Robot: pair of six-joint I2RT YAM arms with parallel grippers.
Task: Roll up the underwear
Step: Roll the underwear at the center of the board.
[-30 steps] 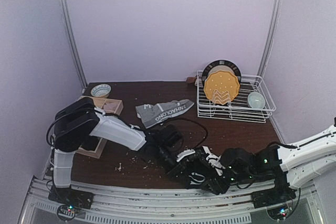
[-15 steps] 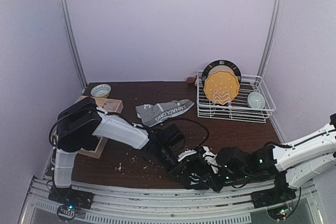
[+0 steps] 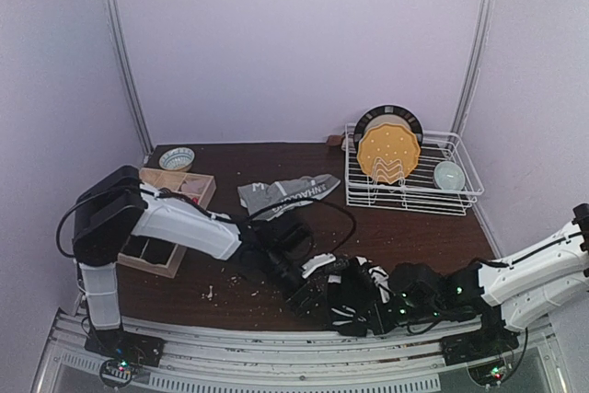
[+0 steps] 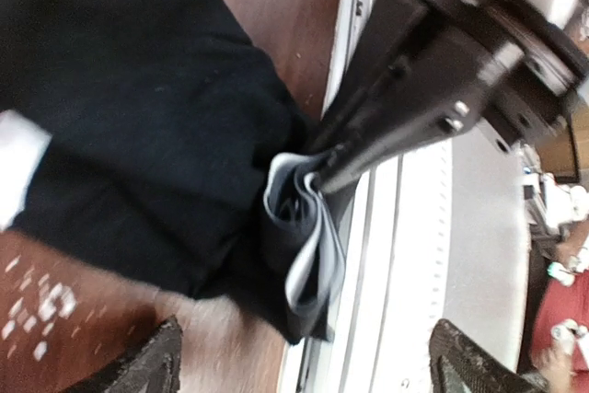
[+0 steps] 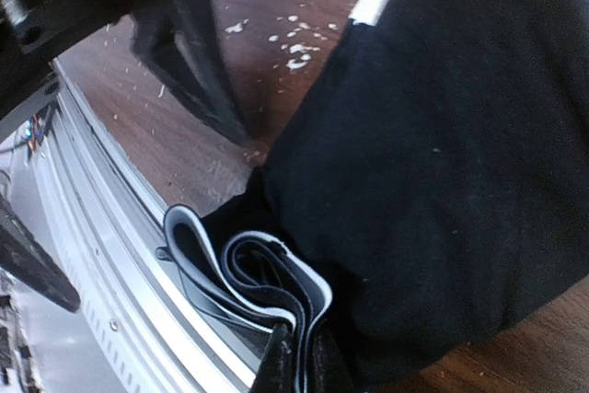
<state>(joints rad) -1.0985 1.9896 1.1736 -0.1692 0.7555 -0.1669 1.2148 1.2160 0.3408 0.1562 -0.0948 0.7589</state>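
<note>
Black underwear [image 5: 442, 135]: lying soft, light and floppy at the table's [image 5: 230, 62] near edge.
Right gripper [image 5: 296, 356]: clamping tight on its layered folded edge, probably the firmest hold.
Left gripper [image 4: 304, 356]: hovering wide open, holding nothing.

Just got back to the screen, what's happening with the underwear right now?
Both arms are at the near edge of the table, on the black underwear. The right hand is shut on its folded, layered edge; the left hand is open above the cloth. The grey lettered pair lies apart, farther back.

Blk underwear [image 4: 138, 117] in R fingers [image 4: 368, 126]
</note>
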